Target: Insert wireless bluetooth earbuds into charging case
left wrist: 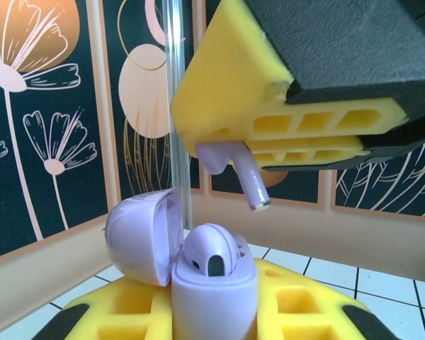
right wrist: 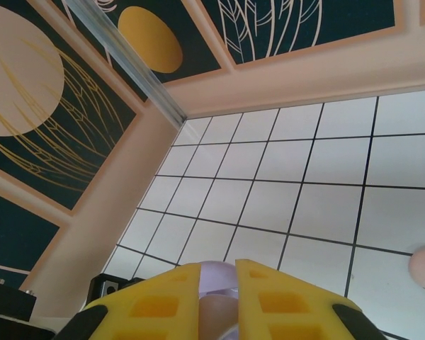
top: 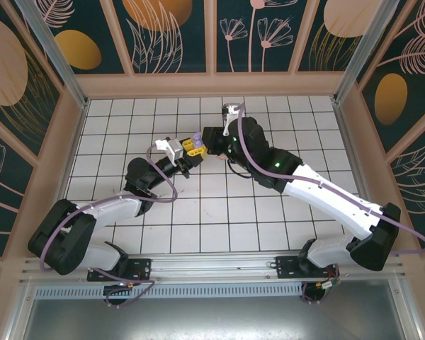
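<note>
Earbud (left wrist: 249, 180), lilac, is pinched in the jaws of the right gripper (right wrist: 218, 290), just above the open case (left wrist: 212, 283) that the jaws of the left gripper (left wrist: 212, 322) hold.

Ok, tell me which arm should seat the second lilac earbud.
Right. The right gripper pinches the lilac earbud just above the open case, stem down; the left gripper is busy holding that case.

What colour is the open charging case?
The charging case is pale lilac, lid and body alike; the left wrist view shows it best.
</note>
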Robot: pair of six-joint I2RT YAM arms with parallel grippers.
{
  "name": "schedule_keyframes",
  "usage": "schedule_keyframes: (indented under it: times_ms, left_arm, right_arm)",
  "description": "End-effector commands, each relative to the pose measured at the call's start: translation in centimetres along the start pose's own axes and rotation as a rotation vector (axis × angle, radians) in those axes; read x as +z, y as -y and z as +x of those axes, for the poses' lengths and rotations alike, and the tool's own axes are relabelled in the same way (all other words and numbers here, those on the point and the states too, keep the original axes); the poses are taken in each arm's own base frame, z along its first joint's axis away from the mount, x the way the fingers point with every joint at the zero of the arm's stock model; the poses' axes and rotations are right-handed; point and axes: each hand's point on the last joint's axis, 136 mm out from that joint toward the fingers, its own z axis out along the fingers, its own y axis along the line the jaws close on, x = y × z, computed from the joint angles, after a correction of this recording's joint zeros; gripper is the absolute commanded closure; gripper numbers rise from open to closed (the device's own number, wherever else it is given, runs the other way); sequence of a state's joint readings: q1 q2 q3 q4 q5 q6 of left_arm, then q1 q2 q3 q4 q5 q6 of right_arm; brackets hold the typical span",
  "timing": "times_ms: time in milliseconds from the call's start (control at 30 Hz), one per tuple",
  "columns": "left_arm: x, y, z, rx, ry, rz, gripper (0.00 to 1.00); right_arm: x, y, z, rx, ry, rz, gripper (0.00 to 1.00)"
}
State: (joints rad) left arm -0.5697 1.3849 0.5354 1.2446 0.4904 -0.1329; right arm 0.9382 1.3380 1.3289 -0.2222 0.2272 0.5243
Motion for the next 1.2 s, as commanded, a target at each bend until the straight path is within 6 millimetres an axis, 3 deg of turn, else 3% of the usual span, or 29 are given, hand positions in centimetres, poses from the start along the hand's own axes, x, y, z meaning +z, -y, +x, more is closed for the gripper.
schedule_keyframes:
  times_ms: [0,733,967,1167]
  left_arm:
    - [0.3,0.7,-2.2,0.014,0.058,0.033,1.0]
    - [0.2,0.9,-2.9,0.011,0.08,0.041,1.0]
    - [0.2,1.0,-2.8,0.009,0.078,0.045,1.0]
    - [0.1,0.9,-2.6,0.007,0.072,0.043,1.0]
  right_arm:
    - [0.1,-0.9,-1.1,-0.012,0.04,-0.016,0.83]
    - [1.9,0.0,2.7,-0.036,-0.037,0.02,0.84]
    - [1.8,0.6,2.0,-0.044,-0.015,0.052,0.84]
    - [0.8,-0.8,0.2,-0.03,0.02,0.003,0.84]
